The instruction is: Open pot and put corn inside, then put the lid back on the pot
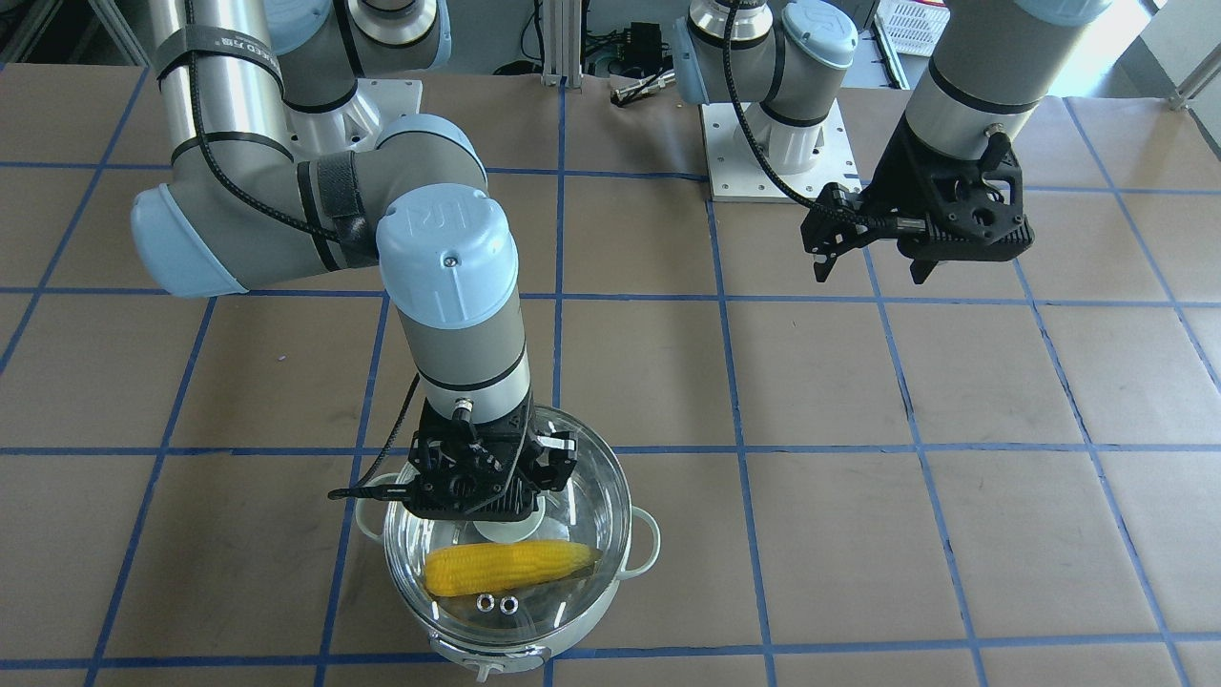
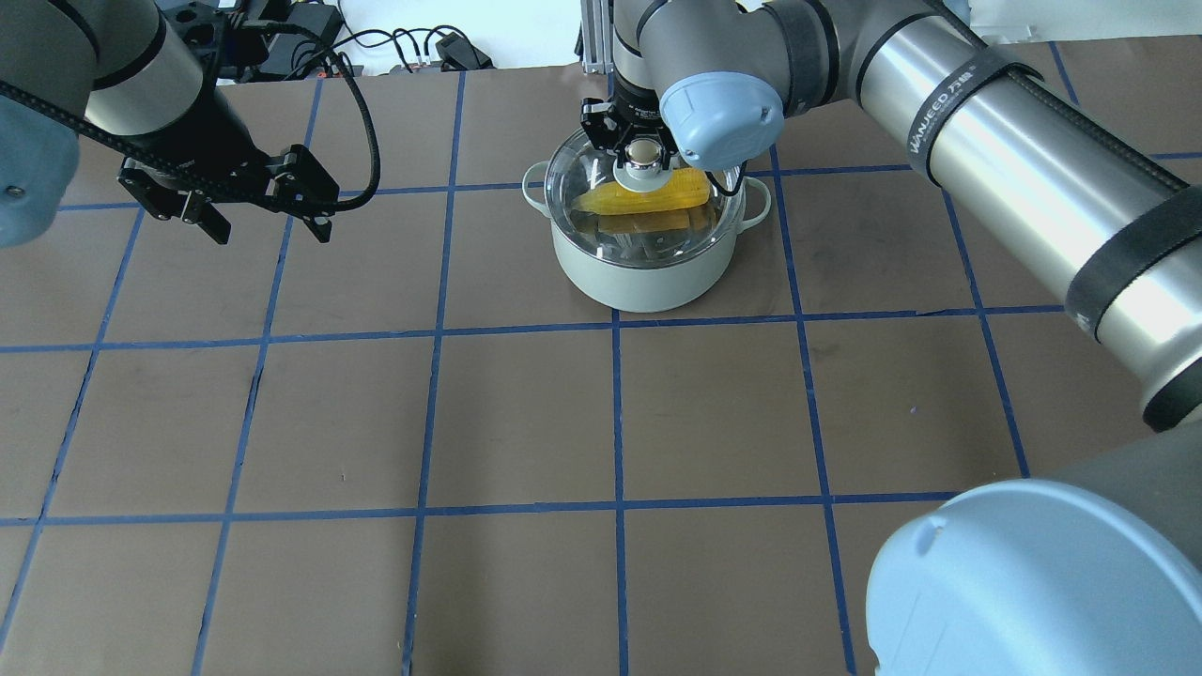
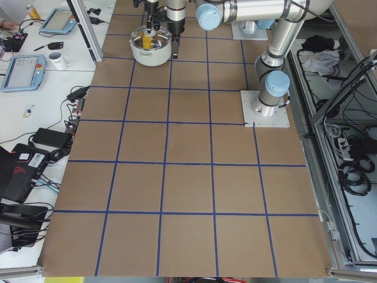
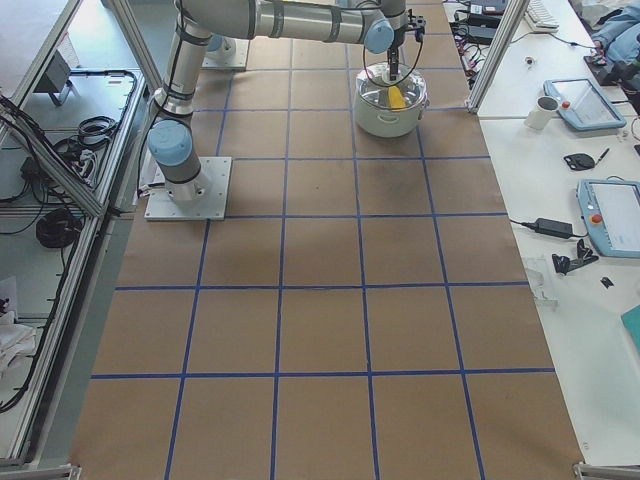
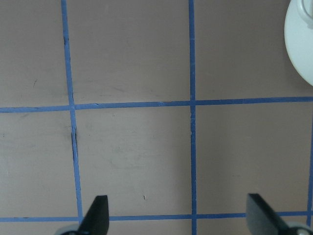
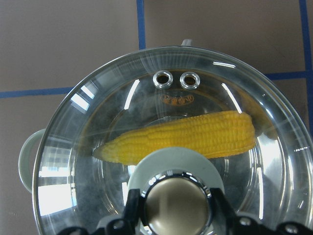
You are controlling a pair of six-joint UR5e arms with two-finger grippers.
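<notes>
Overhead view, read left to right.

Left gripper: hangs over the bare table at about 9 o'clock from the pot, well apart from it. Its fingers are spread wide with nothing between them, and the left wrist view shows brown paper and blue tape below, with just the pot's white edge at the top-right corner. Judgement: it is parked there to leave room round the pot for the other arm.

Pot: upright on the table. The corn lies inside, flat across the bowl, seen through the glass. In the right wrist view its pointed tip is toward 9 o'clock and its thick end toward 3 o'clock. Laid flat, it looks low enough to give the lid clearance.

Lid: over the pot mouth, roughly centred and level, with the vent holes at 12 o'clock in the wrist view. Cannot tell whether the rim is fully seated or just above.

Right gripper: points straight down over the lid's centre, fingers clamped on the knob from 9 and 3 o'clock. A top grip there lets the lid hang level. The arm enters from about 4 o'clock.

Judgement: opening and loading are done, and the last step is nearly finished. What remains is to confirm seating, release and lift clear. Risk: releasing off-centre would leave the lid tilted on the rim.
</notes>
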